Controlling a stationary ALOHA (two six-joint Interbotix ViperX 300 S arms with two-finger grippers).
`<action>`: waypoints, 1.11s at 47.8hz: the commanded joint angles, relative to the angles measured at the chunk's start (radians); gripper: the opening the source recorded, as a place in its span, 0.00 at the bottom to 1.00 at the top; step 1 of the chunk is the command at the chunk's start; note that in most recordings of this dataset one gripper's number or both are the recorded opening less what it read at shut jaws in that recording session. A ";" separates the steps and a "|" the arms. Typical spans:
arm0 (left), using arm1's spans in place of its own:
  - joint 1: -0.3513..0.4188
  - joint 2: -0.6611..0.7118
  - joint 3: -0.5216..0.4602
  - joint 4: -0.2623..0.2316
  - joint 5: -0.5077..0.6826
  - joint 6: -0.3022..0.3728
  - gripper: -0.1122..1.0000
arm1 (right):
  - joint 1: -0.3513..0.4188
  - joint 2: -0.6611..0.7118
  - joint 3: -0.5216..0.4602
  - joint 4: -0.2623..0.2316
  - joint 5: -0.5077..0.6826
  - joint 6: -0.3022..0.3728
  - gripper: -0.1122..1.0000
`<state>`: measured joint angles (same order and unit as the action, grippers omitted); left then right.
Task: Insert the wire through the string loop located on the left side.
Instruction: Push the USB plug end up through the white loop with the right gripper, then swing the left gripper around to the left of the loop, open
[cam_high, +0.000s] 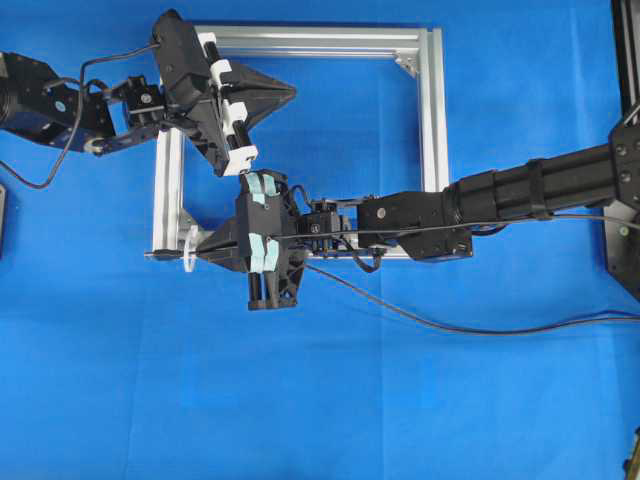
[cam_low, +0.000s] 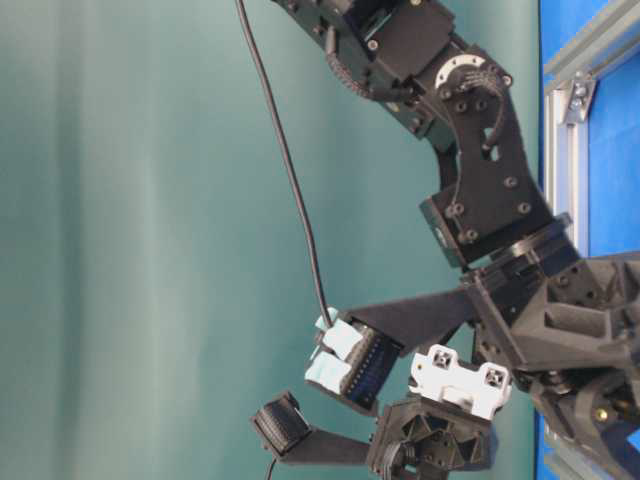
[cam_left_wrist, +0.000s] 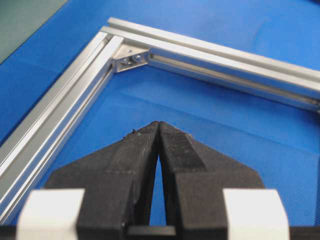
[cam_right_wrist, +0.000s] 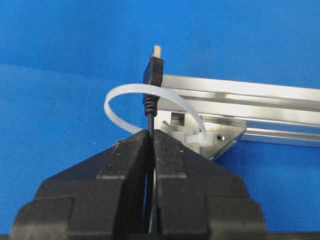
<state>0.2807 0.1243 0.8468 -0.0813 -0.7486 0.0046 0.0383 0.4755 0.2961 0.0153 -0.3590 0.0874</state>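
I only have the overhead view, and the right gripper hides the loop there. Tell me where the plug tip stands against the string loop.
Observer: In the right wrist view the wire rises with its plug tip past the far band of the string loop, crossing behind it. I cannot tell whether it is inside the ring.
Operator: Confirm the grip.
Observer: The fingers of the right gripper are shut on the wire just below the plug.
Operator: Report the left gripper.
Observer: In the left wrist view the left gripper is shut on nothing, over the mat inside a corner of the frame.
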 joint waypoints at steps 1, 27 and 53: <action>-0.006 -0.034 -0.005 0.003 -0.005 0.002 0.10 | -0.003 -0.025 -0.021 0.000 -0.003 -0.002 0.01; 0.012 -0.232 0.255 0.003 -0.005 0.002 0.10 | -0.003 -0.025 -0.021 0.000 -0.003 -0.003 0.01; 0.012 -0.486 0.482 0.003 0.018 0.000 0.10 | -0.003 -0.025 -0.021 0.000 -0.005 -0.003 0.01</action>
<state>0.2915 -0.3344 1.3284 -0.0813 -0.7378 0.0061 0.0368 0.4755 0.2961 0.0153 -0.3590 0.0844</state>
